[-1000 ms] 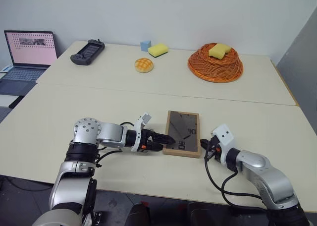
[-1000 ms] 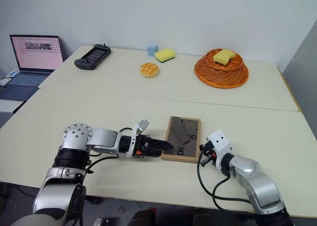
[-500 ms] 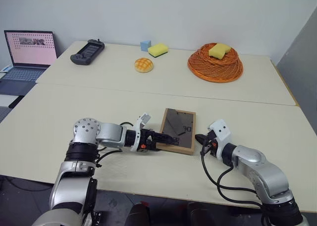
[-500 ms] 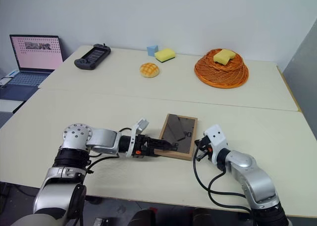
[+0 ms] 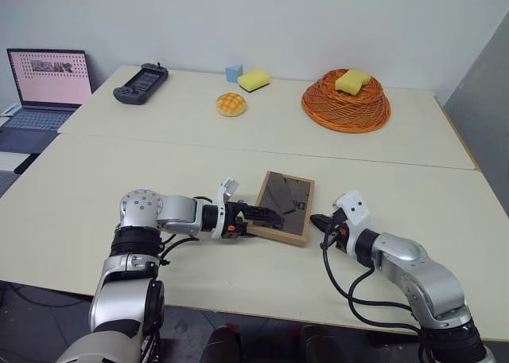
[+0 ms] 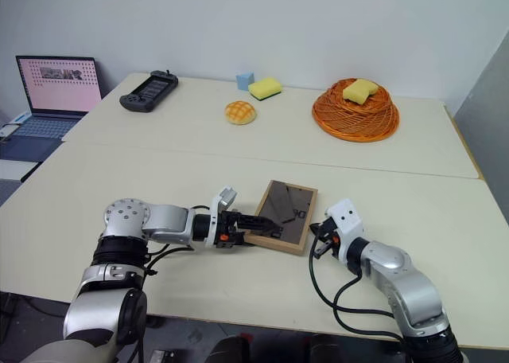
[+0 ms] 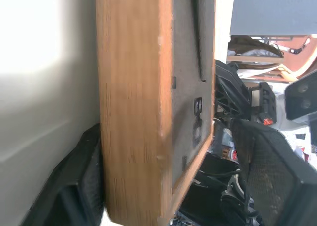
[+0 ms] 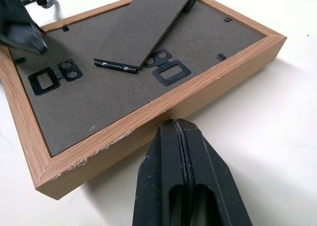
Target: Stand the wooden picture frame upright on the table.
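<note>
Frame (image 5: 284, 208) lying backing-up, one edge tilting off surface (image 5: 95, 188); left fingers (image 5: 266, 217) straddling its edge, right fingers (image 8: 184, 186) closed beside it; standing left.

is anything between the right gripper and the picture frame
Nothing visible. The right gripper, fingers shut, points straight at the near wooden edge of the wooden picture frame, with bare table around. The left gripper works the opposite side.

The wooden picture frame (image 7: 131, 112) stands edge-on between two black fingers (image 7: 74, 186), dark backing showing.
</note>
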Robot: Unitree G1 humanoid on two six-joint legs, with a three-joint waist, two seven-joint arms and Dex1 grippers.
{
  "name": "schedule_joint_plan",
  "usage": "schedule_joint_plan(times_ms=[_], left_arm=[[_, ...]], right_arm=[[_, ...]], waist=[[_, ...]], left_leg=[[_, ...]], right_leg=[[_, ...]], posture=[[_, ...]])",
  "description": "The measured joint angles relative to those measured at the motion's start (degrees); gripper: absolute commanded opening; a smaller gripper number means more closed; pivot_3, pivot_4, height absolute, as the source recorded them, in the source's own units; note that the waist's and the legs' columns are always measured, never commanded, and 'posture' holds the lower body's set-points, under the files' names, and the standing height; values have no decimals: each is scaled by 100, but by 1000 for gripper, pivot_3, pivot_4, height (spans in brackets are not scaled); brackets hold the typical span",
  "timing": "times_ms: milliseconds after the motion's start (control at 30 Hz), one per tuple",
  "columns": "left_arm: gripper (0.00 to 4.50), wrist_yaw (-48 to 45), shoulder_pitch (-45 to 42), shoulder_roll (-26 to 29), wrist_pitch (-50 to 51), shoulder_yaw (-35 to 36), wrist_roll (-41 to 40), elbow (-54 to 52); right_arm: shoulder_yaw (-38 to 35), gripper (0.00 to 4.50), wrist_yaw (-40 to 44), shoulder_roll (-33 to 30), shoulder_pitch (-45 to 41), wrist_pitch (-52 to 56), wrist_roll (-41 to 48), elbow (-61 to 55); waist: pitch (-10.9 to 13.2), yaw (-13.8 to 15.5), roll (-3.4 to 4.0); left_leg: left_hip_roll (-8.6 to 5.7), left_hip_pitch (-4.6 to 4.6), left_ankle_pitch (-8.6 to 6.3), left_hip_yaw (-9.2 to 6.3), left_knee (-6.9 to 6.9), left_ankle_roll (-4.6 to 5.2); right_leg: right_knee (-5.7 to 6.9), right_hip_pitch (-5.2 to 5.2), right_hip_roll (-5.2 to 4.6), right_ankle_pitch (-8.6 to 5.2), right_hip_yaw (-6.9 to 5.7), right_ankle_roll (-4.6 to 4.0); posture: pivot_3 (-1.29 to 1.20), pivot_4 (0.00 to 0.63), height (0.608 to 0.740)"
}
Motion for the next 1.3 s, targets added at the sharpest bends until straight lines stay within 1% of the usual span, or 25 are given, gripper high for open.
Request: schedule_joint_plan(times_ms=[67,167,300,733,800,933,1067,1200,1300], left_arm=[[2469,4,19,0,-5,1,28,0],[1947,-16,22,-1,-7,34,41,0],[1344,-109,18,-20,1,141,-55,-22],[1304,-165,15,2,-11,72,-196,-11],[1304,-195,-10,-10,-3,101,-132,-11],[1304,-378,-222,-26,-139,170,248,-15],[1304,-1154,-605,230,-747,118,877,-190],[1304,-2170,-992,539,-1489,-75,1593,-412],[1304,-3207,-960,819,-2210,-709,2247,-1115]], right_arm=[[0,0,-4,-10,1,3,4,0],[-2,0,-19,-44,12,33,4,0],[-44,0,-29,-65,35,65,9,0],[-42,0,-33,-65,66,58,16,0],[-39,0,-27,-69,88,25,15,0],[-40,0,-9,-127,126,-47,3,1],[-105,0,44,-291,175,-96,5,12],[-245,0,118,-409,166,-172,22,84],[-341,0,185,-502,118,-193,45,228]], waist=[[0,0,0],[0,0,0],[0,1,0],[0,4,0],[0,6,-1],[2,16,-2],[4,16,-2],[4,22,-1],[8,33,1]], left_leg=[[0,-1,0,0,-1,0],[0,-2,0,0,0,0],[0,-2,0,0,0,0],[0,-2,0,-1,-1,0],[0,-3,0,-1,-1,0],[-2,-6,0,-1,-1,0],[-1,-25,5,1,-3,-9],[-1,-28,13,3,-8,-22],[-1,-37,16,4,-8,-28]], right_leg=[[0,-1,0,0,0,0],[0,-2,0,0,0,0],[-1,0,0,0,-1,0],[-2,0,-1,0,-2,1],[-2,0,-1,0,-3,0],[-3,-4,0,0,-3,1],[-2,-26,0,0,-2,0],[-8,-27,-1,0,-2,0],[-12,-32,-1,0,0,-1]], posture=[[0,150,740],[0,150,740],[0,150,740],[0,150,740],[0,150,740],[0,150,740],[0,150,740],[0,150,740],[0,150,740]])
